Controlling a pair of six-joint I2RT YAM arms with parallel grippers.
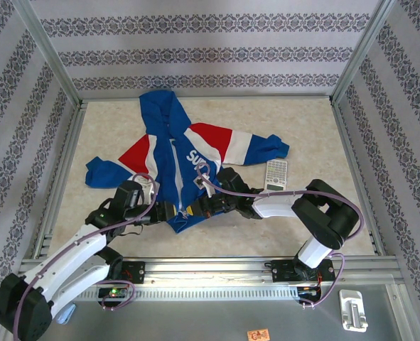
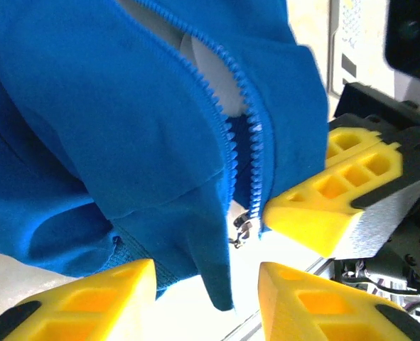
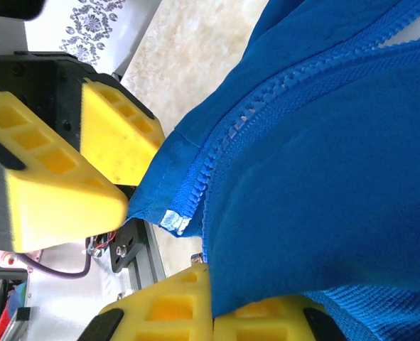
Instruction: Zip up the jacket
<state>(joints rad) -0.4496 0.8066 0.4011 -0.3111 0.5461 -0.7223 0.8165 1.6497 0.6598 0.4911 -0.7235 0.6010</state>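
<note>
Jacket (image 1: 185, 153) is lying open-fronted across the middle of the tabletop (image 1: 302, 128), hood toward the far edge. Your left fingers (image 1: 167, 212) and right fingers (image 1: 204, 208) are meeting at its near hem, and a calculator (image 1: 276, 175) is sitting beside one sleeve. From the left wrist, your left fingers (image 2: 89, 302) are standing apart, gripping nothing, with a flap of hem hanging in the gap and the zipper pull (image 2: 244, 229) just beyond. From the right wrist, your right fingers (image 3: 163, 312) are pressing together on the hem fabric.
</note>
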